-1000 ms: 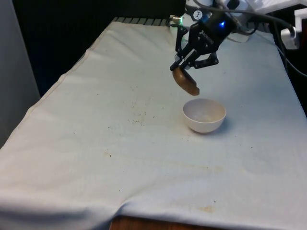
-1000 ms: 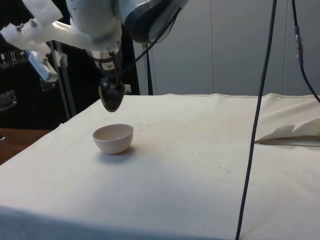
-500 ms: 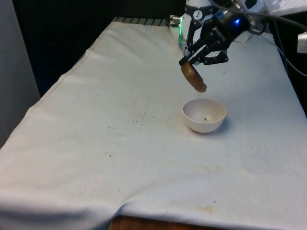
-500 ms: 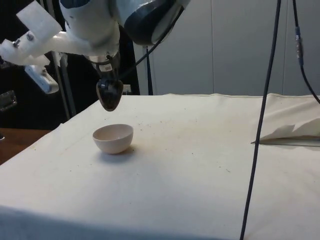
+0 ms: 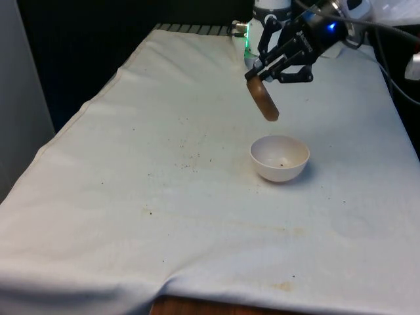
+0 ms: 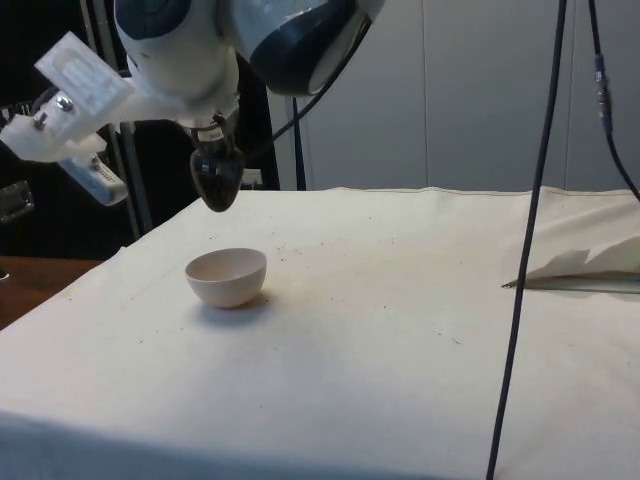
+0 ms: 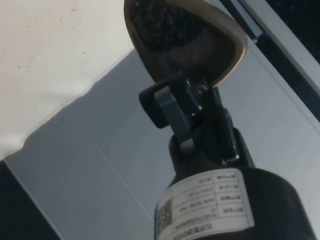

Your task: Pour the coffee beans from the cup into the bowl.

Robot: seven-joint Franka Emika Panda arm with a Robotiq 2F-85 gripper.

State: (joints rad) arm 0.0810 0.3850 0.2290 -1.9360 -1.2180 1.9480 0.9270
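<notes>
White cloth [image 5: 164, 197] held the bowl [image 5: 279, 158]; gripper [image 5: 262, 73] fingers clamped the tilted cup [image 5: 264, 102] above it mid-pour; steeper tipping seemed needed.

No legible text found. A white label [image 7: 206, 199] on the pincer body, wrist view, carries a square code and several printed lines, none readable. No brand, number or sign made out elsewhere.

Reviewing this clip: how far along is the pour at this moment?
Begun, not finished. The gripper holds the brown cup tilted steeply above the white bowl, jaws clamped on its rim. A few beans lie in the bowl; many more sit inside the cup. Left: emptying the rest.
</notes>
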